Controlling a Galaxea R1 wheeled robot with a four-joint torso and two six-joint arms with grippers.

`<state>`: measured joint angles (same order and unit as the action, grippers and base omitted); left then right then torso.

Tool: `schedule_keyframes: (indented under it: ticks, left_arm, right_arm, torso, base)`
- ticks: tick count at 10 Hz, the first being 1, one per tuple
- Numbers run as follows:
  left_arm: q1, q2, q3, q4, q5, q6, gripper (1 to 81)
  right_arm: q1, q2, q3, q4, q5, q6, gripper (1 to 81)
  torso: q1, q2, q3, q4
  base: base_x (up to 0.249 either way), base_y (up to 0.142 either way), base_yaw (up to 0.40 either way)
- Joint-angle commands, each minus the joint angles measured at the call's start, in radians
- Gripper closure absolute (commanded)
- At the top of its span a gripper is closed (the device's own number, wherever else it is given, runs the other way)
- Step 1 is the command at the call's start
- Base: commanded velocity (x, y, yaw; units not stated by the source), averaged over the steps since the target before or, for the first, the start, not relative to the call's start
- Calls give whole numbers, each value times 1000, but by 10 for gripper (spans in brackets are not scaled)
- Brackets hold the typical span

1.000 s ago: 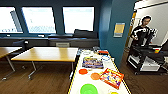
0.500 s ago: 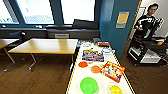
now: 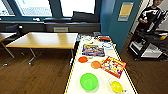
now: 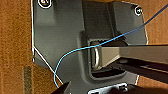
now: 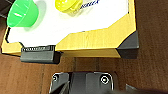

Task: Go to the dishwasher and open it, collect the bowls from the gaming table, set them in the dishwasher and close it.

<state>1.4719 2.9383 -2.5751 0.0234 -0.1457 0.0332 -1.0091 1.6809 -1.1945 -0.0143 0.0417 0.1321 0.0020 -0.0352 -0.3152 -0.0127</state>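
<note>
1. The gaming table, a long narrow white surface, runs straight away from the robot in the head view, its near end right below the camera.
2. The bowls sit on its near half: a bright green bowl closest, then two orange bowls farther along, the orange two close together.
3. Beside them lie a yellow round object, a red box and a colourful box farther up.
4. In the right wrist view the green bowl and the yellow object lie just past the surface's end edge, so the right arm looks to be the nearer one.
5. The left wrist view shows wooden floor around the robot's own parts.
6. Whether either end effector is released or clenched cannot be told; nothing shows as grasped.
7. A person stands by a rig at far right
</note>
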Motion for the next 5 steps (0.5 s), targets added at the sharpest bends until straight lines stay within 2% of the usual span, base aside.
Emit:
schedule_keyframes:
  ticks: [1,4,5]
  left_arm:
    - [-12,-13,4,1,60,8,10]
    - [-12,-13,4,0,60,8,10]
    - [-12,-11,4,0,60,8,10]
  right_arm:
    - [223,-106,15,79,-197,6,10]
    - [333,-129,3,102,-286,6,10]
    - [368,-135,1,100,-313,19,10]
  torso:
    - [0,0,-46,0]
    - [1,1,-131,0]
    - [1,1,-132,0]
  base:
    - [0,0,0]
    - [0,0,0]
    - [0,0,0]
